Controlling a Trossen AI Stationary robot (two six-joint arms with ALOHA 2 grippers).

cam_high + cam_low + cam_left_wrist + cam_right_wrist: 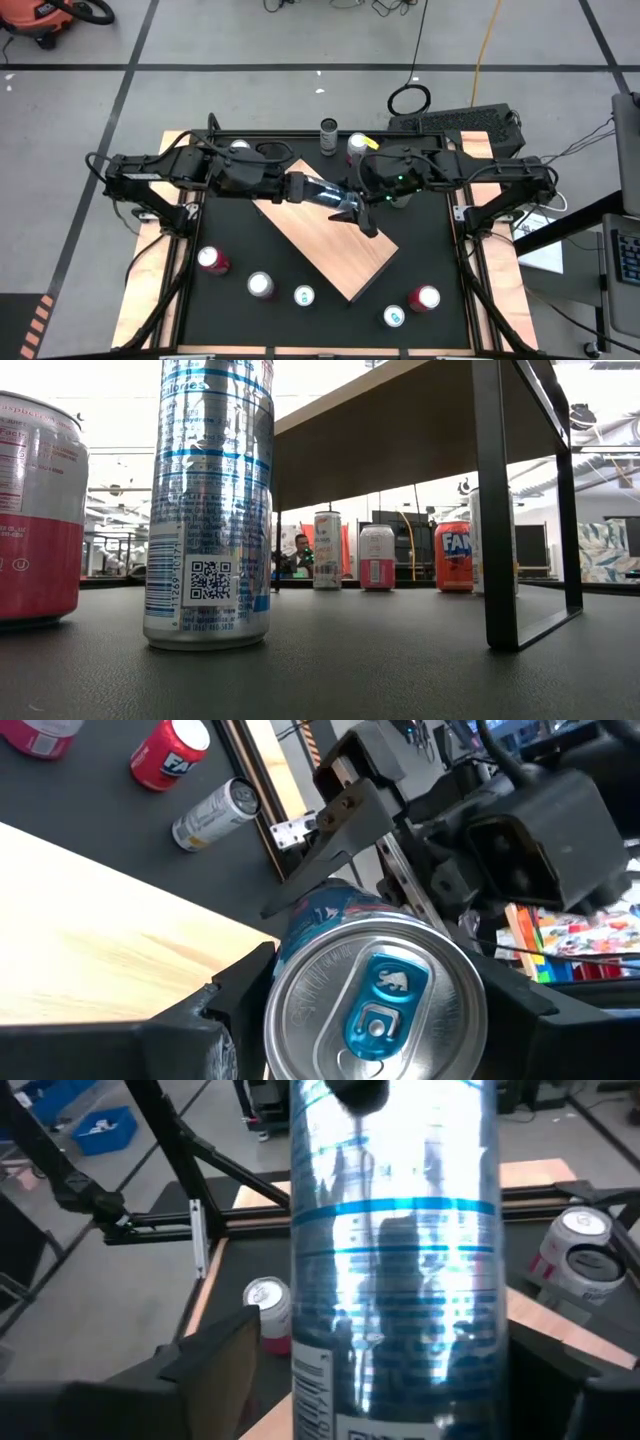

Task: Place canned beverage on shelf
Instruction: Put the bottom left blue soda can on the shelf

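The can point(322, 191) is in the air over the 12 o'clock part of the shelf point(345, 265), the pale wood slab that sits slantwise in the middle of the black bench point(230, 315). The can lies on its side with its top pointing toward 9 o'clock. You cannot tell from above whether it touches the wood. The left gripper point(300, 188) comes in from 9 o'clock, and its fingers are clamped on the can near the top end. Its own camera looks right at the lid and pull tab. The right gripper point(352, 207) comes in from about 3 o'clock. Its fingers are apart, one on each side of the can's body, and a small gap shows on one side, so it looks like it has no firm hold yet. This looks like a pass from one arm to the other. Here is what could go wrong. If you let the left fingers go before the right ones squeeze tight, the can will fall on its round side and roll off the shelf. It could then bump the red can point(212, 260) at 8 o'clock or the others along the 6 o'clock edge. If both arms grip and pull different ways, the thin can may dent or slip. The can also has to be turned to stand up, or it will roll.
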